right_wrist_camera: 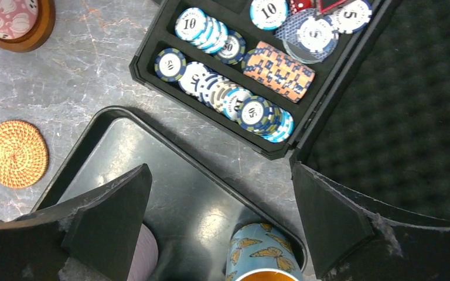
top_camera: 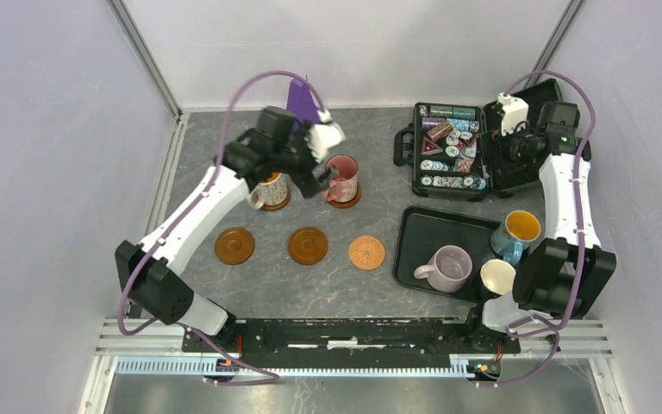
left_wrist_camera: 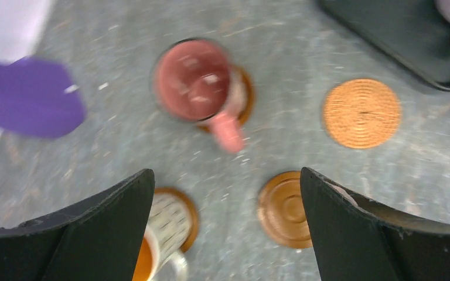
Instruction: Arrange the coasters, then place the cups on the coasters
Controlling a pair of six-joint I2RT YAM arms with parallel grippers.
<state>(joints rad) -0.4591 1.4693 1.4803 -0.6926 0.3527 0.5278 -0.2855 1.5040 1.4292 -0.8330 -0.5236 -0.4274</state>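
Observation:
Two dark brown coasters (top_camera: 234,245) (top_camera: 308,245) and a patterned orange coaster (top_camera: 366,252) lie bare in a row. Behind them, a pink cup (top_camera: 342,178) and a white cup with an orange inside (top_camera: 271,189) each stand on a brown coaster. My left gripper (top_camera: 317,168) hovers open above and between these two cups, holding nothing. From the left wrist, the pink cup (left_wrist_camera: 196,79) lies beyond the left gripper (left_wrist_camera: 227,171). My right gripper (right_wrist_camera: 221,170) is open above the poker-chip case, behind the blue butterfly cup (right_wrist_camera: 263,254).
A black tray (top_camera: 427,228) at the right holds a lilac cup (top_camera: 446,267), the blue cup (top_camera: 517,229) and a cream-inside cup (top_camera: 497,276). An open poker-chip case (top_camera: 448,151) sits behind it. A purple cone (top_camera: 302,99) stands at the back wall.

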